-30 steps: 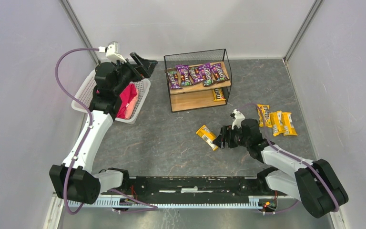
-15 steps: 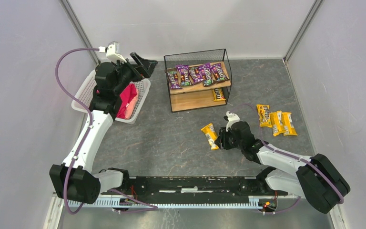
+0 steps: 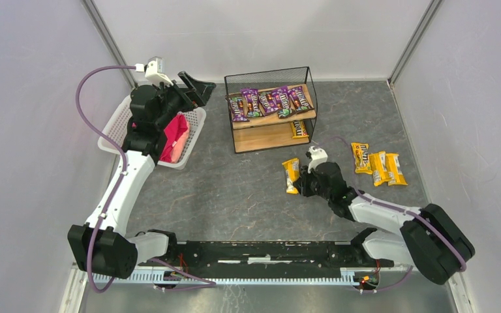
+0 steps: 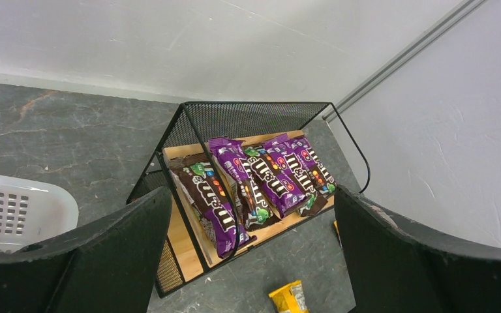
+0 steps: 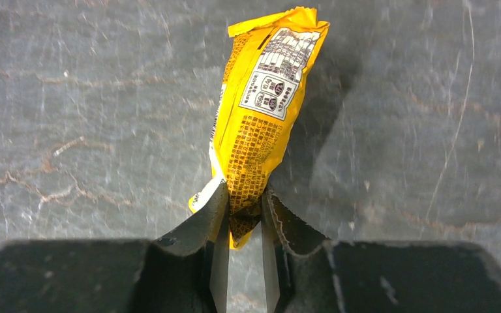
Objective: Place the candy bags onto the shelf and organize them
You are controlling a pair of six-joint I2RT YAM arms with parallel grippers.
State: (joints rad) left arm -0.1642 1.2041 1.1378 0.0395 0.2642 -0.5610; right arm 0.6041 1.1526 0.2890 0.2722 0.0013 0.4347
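Observation:
The shelf [image 3: 265, 137] stands at the back centre, with several purple candy bags [image 3: 269, 101] in a row on its top board and one yellow bag [image 3: 299, 129] on the lower board. My right gripper [image 3: 302, 184] is shut on the near end of a yellow candy bag [image 3: 291, 175], just in front of the shelf. The right wrist view shows that bag [image 5: 261, 111] pinched between my right gripper's [image 5: 243, 210] jaws, above the grey floor. Three more yellow bags [image 3: 379, 167] lie to the right. My left gripper [image 3: 196, 87] hangs open left of the shelf [image 4: 248, 118], holding nothing.
A white lattice basket [image 3: 120, 124] holding a pink-red bundle [image 3: 176, 137] sits under the left arm at the back left. Its rim [image 4: 19, 208] shows in the left wrist view. Grey walls close in the back and both sides.
My right gripper has closed on the yellow bag. It has carried the bag back toward the shelf, turning it from slanted to nearly straight. The left arm has not moved.

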